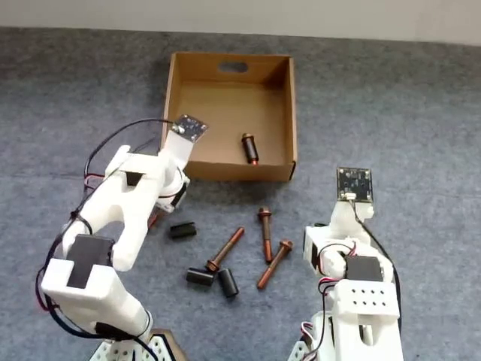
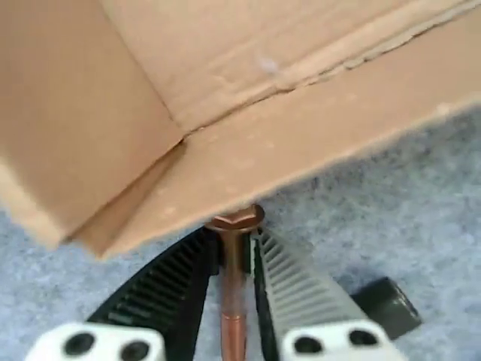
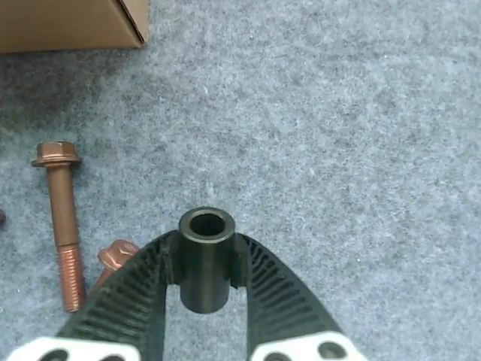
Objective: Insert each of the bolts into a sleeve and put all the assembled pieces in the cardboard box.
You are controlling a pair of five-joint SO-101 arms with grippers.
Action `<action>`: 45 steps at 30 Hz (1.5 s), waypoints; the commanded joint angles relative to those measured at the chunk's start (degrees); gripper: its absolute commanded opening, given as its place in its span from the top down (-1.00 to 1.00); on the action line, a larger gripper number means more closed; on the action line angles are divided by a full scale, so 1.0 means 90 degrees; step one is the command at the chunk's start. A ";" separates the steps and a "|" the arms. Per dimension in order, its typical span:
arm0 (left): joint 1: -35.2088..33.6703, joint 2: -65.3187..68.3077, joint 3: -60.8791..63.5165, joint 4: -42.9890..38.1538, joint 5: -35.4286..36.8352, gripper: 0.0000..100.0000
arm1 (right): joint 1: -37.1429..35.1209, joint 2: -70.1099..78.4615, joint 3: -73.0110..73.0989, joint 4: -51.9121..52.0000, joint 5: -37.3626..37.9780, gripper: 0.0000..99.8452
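Note:
My left gripper (image 2: 234, 239) is shut on a copper bolt (image 2: 233, 301). The bolt's flanged head pokes out past the fingertips, close to the outer wall of the cardboard box (image 2: 301, 143). My right gripper (image 3: 204, 252) is shut on a black sleeve (image 3: 204, 263), whose open bore faces the camera, above the carpet. The cardboard box (image 1: 233, 171) stands at the back middle with one assembled piece (image 1: 249, 148) inside. Three loose bolts (image 1: 225, 250) (image 1: 265, 233) (image 1: 274, 264) and three sleeves (image 1: 183, 230) (image 1: 199, 277) (image 1: 228, 283) lie between the arms.
Grey carpet covers the table. The left arm (image 1: 128, 210) stretches toward the box's front left corner. The right arm (image 1: 353, 263) sits at the front right. A sleeve (image 2: 387, 308) lies beside the left fingers. A bolt (image 3: 60, 218) lies near the right gripper.

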 commanded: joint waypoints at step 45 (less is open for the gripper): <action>0.3248 -0.7018 0.0103 -0.1192 0.1905 0.98 | -0.2232 -0.4684 0.2398 -0.4440 -0.0039 0.98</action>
